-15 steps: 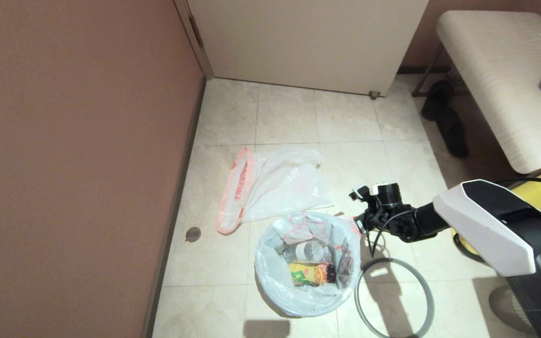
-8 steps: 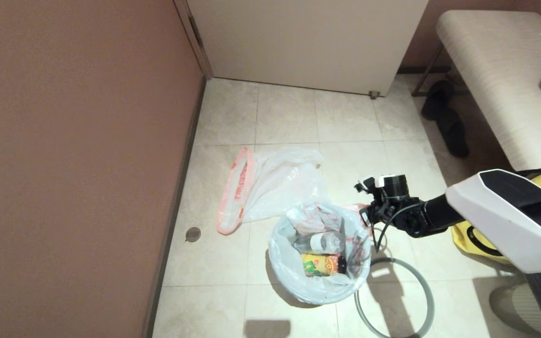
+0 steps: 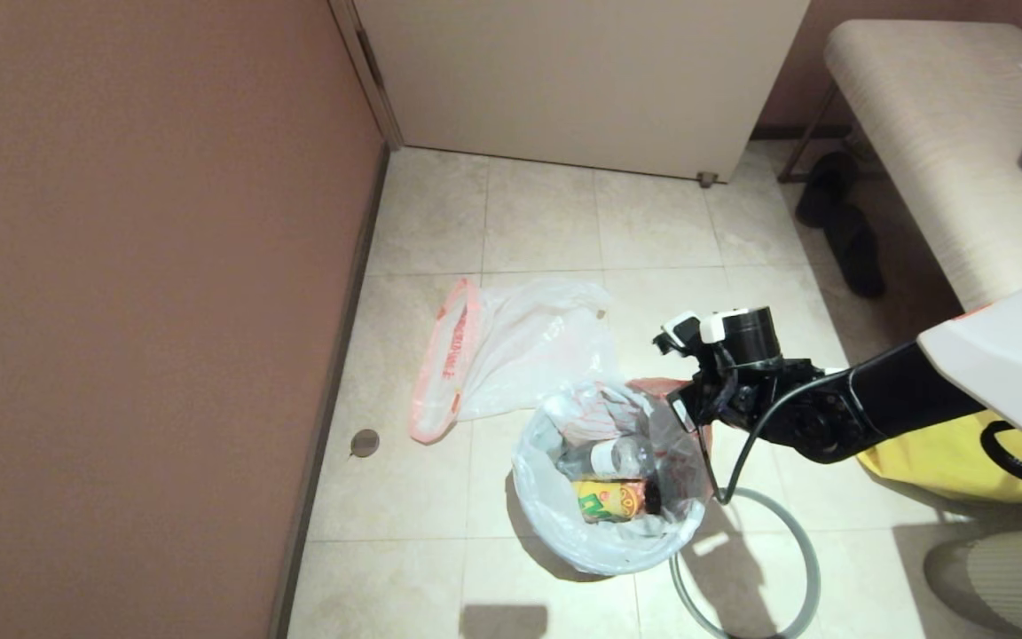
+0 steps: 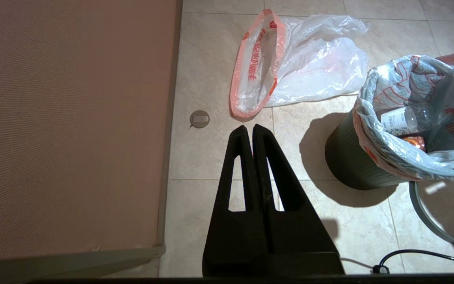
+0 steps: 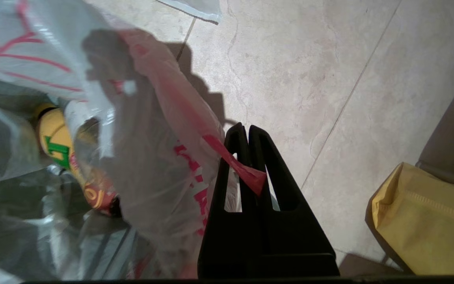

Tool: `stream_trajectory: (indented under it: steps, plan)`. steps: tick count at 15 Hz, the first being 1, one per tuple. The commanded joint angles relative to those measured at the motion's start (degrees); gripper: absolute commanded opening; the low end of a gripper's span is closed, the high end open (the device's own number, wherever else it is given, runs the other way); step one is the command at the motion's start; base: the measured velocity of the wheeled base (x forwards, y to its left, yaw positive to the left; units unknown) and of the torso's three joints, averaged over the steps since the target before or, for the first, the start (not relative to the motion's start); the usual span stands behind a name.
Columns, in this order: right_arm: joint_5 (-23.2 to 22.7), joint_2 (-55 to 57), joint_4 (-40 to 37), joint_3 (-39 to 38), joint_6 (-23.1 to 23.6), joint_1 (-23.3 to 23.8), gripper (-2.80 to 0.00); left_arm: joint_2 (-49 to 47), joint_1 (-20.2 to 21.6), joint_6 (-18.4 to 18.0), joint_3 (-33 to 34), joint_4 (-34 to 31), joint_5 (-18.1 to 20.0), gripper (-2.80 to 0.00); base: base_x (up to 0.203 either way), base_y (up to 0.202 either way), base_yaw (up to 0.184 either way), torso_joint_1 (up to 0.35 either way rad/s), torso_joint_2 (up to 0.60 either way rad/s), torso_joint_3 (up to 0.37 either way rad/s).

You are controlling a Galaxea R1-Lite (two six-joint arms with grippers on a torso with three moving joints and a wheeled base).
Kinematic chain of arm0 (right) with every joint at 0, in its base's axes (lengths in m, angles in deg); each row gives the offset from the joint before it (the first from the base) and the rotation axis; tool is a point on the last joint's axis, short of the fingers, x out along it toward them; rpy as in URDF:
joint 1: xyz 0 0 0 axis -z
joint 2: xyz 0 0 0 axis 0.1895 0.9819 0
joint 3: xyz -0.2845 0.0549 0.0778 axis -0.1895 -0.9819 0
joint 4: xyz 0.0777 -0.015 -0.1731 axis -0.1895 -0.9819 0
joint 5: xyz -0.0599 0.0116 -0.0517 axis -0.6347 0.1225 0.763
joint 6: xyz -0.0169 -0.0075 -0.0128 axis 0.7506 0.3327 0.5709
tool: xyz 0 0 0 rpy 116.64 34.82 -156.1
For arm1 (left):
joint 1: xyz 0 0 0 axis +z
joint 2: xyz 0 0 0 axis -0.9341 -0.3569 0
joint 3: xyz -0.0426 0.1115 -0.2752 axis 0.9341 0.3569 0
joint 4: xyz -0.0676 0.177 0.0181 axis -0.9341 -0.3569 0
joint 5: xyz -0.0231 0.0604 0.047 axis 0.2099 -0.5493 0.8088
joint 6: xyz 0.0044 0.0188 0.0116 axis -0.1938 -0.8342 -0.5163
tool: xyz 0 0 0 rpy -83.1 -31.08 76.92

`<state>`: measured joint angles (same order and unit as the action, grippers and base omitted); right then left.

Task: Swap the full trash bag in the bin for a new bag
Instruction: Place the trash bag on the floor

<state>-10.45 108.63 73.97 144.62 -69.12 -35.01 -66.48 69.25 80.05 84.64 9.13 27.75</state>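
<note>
The full trash bag (image 3: 610, 484) sits in the bin (image 4: 349, 165), its white orange-printed plastic folded over the bin's edge, with a clear bottle (image 3: 610, 459) and a yellow packet (image 3: 609, 501) inside. My right gripper (image 3: 681, 410) is at the bag's right rim, shut on a red strip of its edge (image 5: 246, 173), which is drawn up taut. The new bag (image 3: 520, 351) lies limp on the floor behind the bin. The grey hoop rim (image 3: 746, 568) lies on the tiles to the bin's right. My left gripper (image 4: 248, 128) hangs shut and empty above the floor near the wall.
A brown wall (image 3: 147, 311) runs along the left, a door (image 3: 582, 80) stands at the back. A bench (image 3: 946, 160) and dark slippers (image 3: 839, 222) are at the right. A yellow fabric bag (image 3: 946, 453) lies under my right arm. A floor drain (image 3: 365, 441) sits by the wall.
My right gripper has shut on the bag's edge and risen. The bag's right rim has been pulled up, and the bin has slid a little to the right.
</note>
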Motion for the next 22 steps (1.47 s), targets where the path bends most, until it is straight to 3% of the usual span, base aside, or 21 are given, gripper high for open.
stream_trajectory:
  steps: [1, 4, 6, 9, 12, 15, 17, 19, 22]
  plan:
    - [1.1, -7.0, 0.2, -5.1, -2.2, -3.5, -2.80, -0.1, 0.0, 0.0, 0.0, 0.0, 0.0, -2.80, 0.000, 0.000, 0.000, 0.000, 0.00, 0.000]
    - [1.2, -12.0, -0.2, -8.5, -5.9, -4.5, -2.80, -0.1, 0.0, 0.0, 0.0, 0.0, 0.0, -2.80, 0.000, 0.000, 0.000, 0.000, 0.00, 0.000]
    - [-2.3, -11.4, -0.2, -8.1, -5.8, -0.8, -2.80, -0.1, 0.0, 0.0, 0.0, 0.0, 0.0, -2.80, 0.000, 0.000, 0.000, 0.000, 0.00, 0.000]
    - [-8.2, -3.3, -3.1, 0.4, -4.8, 1.8, -2.80, -0.1, 0.2, 0.0, 0.0, 0.1, 0.0, -2.80, 0.000, 0.000, 0.000, 0.000, 0.00, 0.000]
    - [-9.0, -5.0, -8.3, 3.2, -7.6, -0.1, -2.80, -0.1, 0.2, 0.0, 0.0, 0.1, 0.0, -2.80, 0.000, 0.000, 0.000, 0.000, 0.00, 0.000]
    - [-6.5, -15.5, -11.7, 2.9, -10.0, -3.4, -2.80, -0.1, 0.2, 0.0, 0.0, 0.1, 0.0, -2.80, 0.000, 0.000, 0.000, 0.000, 0.00, 0.000]
    - [-2.7, -20.7, -14.1, 2.4, -9.1, -6.2, -2.80, -0.1, 0.2, 0.0, 0.0, 0.1, 0.0, -2.80, 0.000, 0.000, 0.000, 0.000, 0.00, 0.000]
    - [0.6, -26.6, -22.1, 3.2, -8.9, -8.7, -2.80, -0.1, 0.2, 0.0, 0.0, 0.1, 0.0, -2.80, 0.000, 0.000, 0.000, 0.000, 0.00, 0.000]
    - [1.7, -27.7, -25.4, 1.5, -12.2, -10.0, -2.80, -0.1, 0.2, 0.0, 0.0, 0.1, 0.0, -2.80, 0.000, 0.000, 0.000, 0.000, 0.00, 0.000]
